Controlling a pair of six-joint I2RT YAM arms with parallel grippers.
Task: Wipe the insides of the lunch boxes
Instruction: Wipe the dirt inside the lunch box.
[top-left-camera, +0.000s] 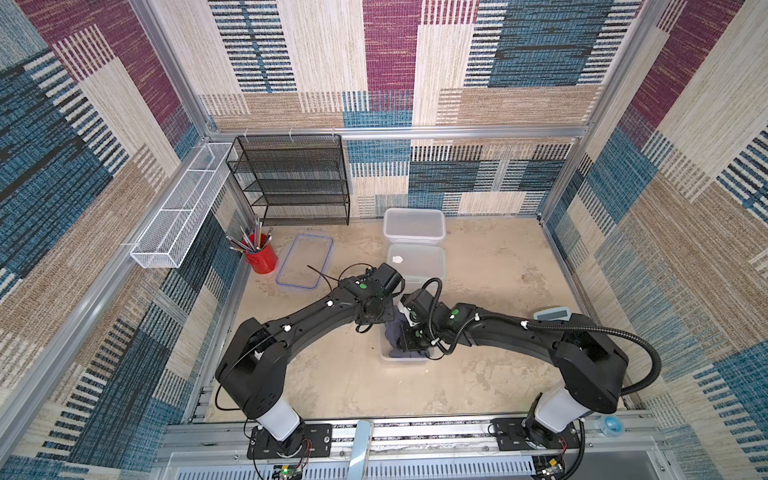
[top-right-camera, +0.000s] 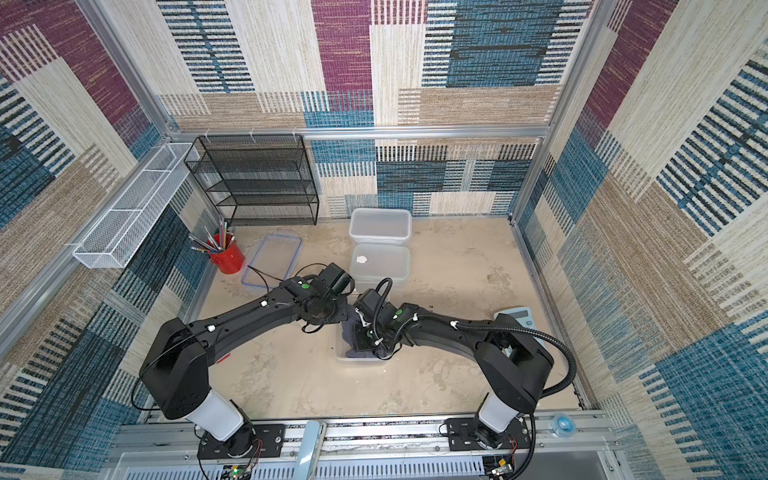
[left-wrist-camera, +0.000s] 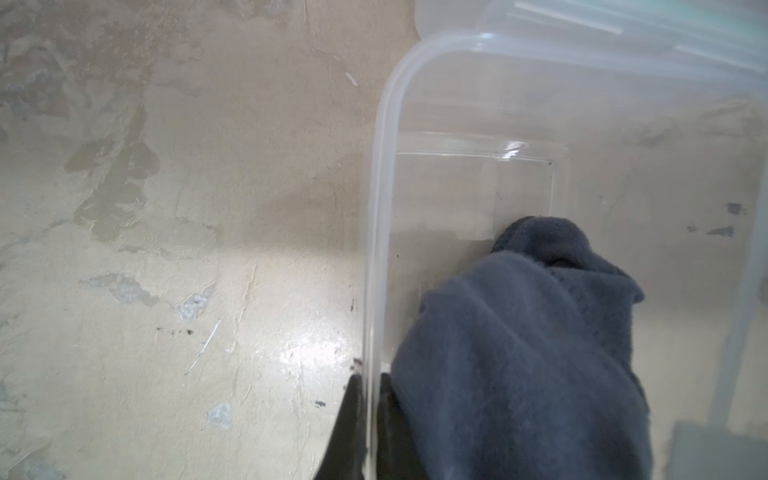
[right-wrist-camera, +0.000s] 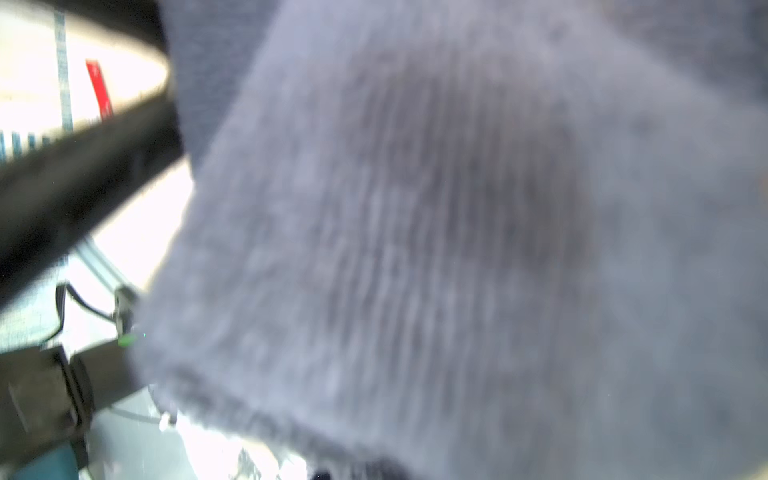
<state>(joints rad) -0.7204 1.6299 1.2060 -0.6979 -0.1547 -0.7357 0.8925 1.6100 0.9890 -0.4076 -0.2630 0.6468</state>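
Observation:
Three frosted lunch boxes stand in a row in both top views: a far one (top-left-camera: 413, 226), a middle one (top-left-camera: 417, 266) and a smaller near one (top-left-camera: 403, 360) (top-right-camera: 359, 357). In the left wrist view my left gripper (left-wrist-camera: 371, 380) is shut on the near box's thin wall (left-wrist-camera: 380, 208), one finger outside and one inside. A grey cloth (left-wrist-camera: 519, 353) (top-left-camera: 394, 332) lies bunched inside this box. My right gripper (top-left-camera: 411, 345) reaches down into the box and is shut on the cloth. The cloth (right-wrist-camera: 457, 208) fills the right wrist view and hides the fingertips.
A blue-rimmed lid (top-left-camera: 326, 264) lies flat to the left of the boxes. A red cup of pencils (top-left-camera: 262, 257), a black mesh shelf (top-left-camera: 295, 178) and a white wire basket (top-left-camera: 183, 208) stand along the left and back. A calculator (top-right-camera: 515, 313) lies by the right arm.

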